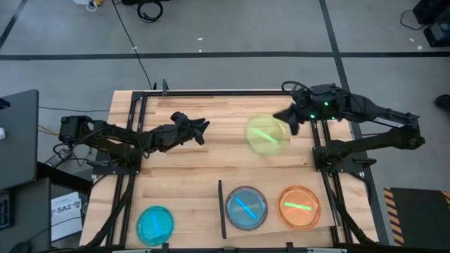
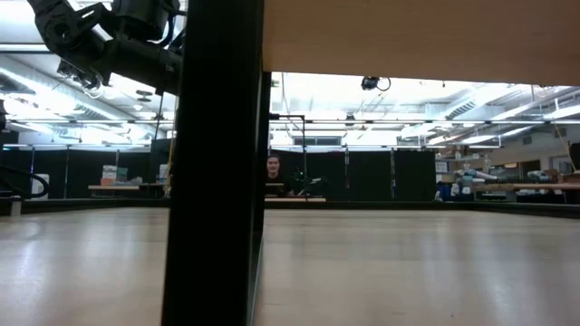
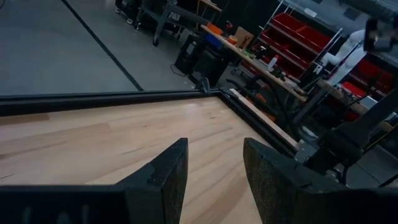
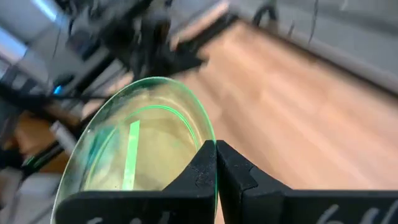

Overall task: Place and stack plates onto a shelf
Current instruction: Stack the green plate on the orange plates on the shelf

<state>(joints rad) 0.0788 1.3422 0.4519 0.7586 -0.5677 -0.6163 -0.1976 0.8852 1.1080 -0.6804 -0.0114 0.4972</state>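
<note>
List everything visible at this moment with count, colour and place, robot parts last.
green plate: one, yellow-green translucent, in the air over the table's middle-right, pinched at its rim by the right pincer.
blue plate: one, cyan, lying near the front left of the table.
blue-grey plate: one, on the shelf's left half.
orange plate: one, on the shelf's right half.
shelf: one, pale wood with a black strip on its left edge, front right.
table: one, pale planks, black frame.
person: one, far back in the room.
left pincer: one, dark, open, empty, over the table's left-centre.
right pincer: one, dark, shut on the green plate.
</note>
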